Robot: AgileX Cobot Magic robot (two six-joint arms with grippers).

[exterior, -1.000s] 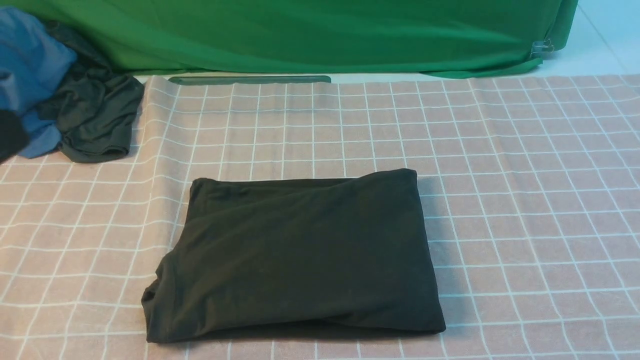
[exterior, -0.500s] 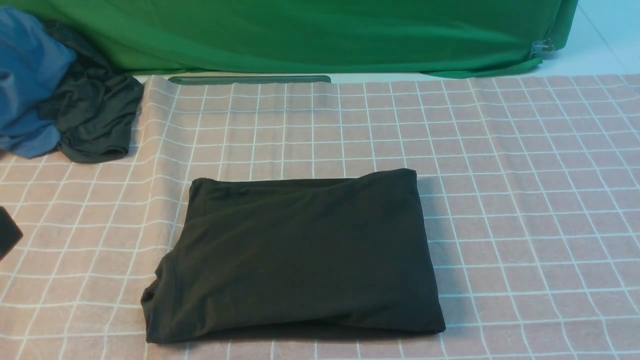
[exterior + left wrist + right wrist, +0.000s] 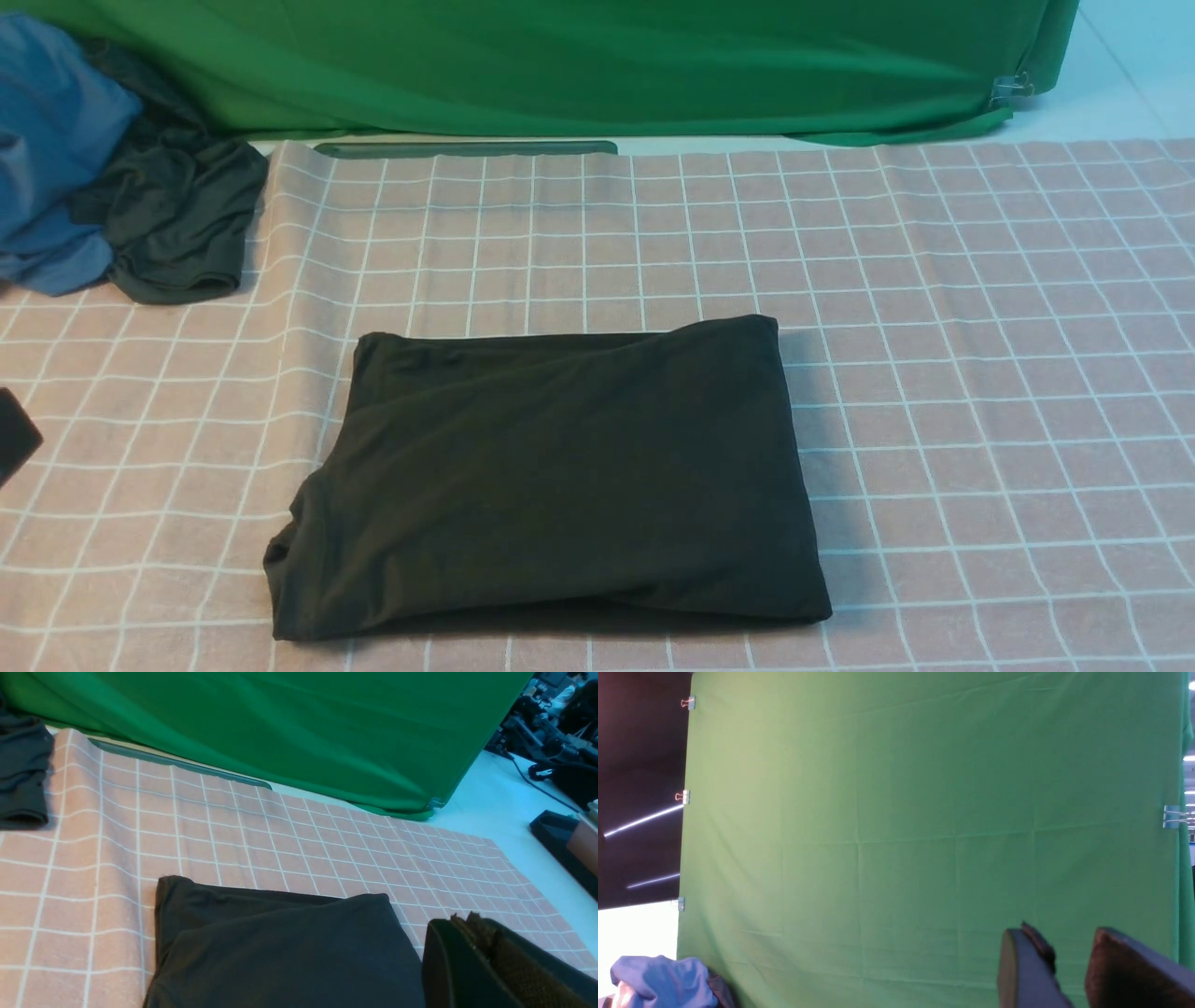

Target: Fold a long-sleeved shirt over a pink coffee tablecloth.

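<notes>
**Black shirt lies folded, both grippers clear of it**

Black knit in a tidy rectangle: the long-sleeved shirt (image 3: 551,481) sits folded on the pink coffee tablecloth (image 3: 980,373), near the front edge and a little left of centre; its print is not showing; one rounded corner bulges at the front left. Off at the left margin of the front view a dark sliver marks the left gripper (image 3: 17,443), well apart from the shirt with bare checked cloth between them; in the left wrist view that left gripper (image 3: 472,956) shows its fingers pressed together, clenched on nothing, hovering high over the table, off to the shirt's (image 3: 280,947) left. The right gripper (image 3: 1057,963) stays still; its two fingers stand parted with a gap between them, nothing held, aimed at the green backdrop cloth (image 3: 924,812) and not at the shirt. Back left, a blue garment (image 3: 51,140) and a dark grey-green garment (image 3: 177,224) lie crumpled in a heap at the tablecloth's edge, far from the folded shirt.
</notes>
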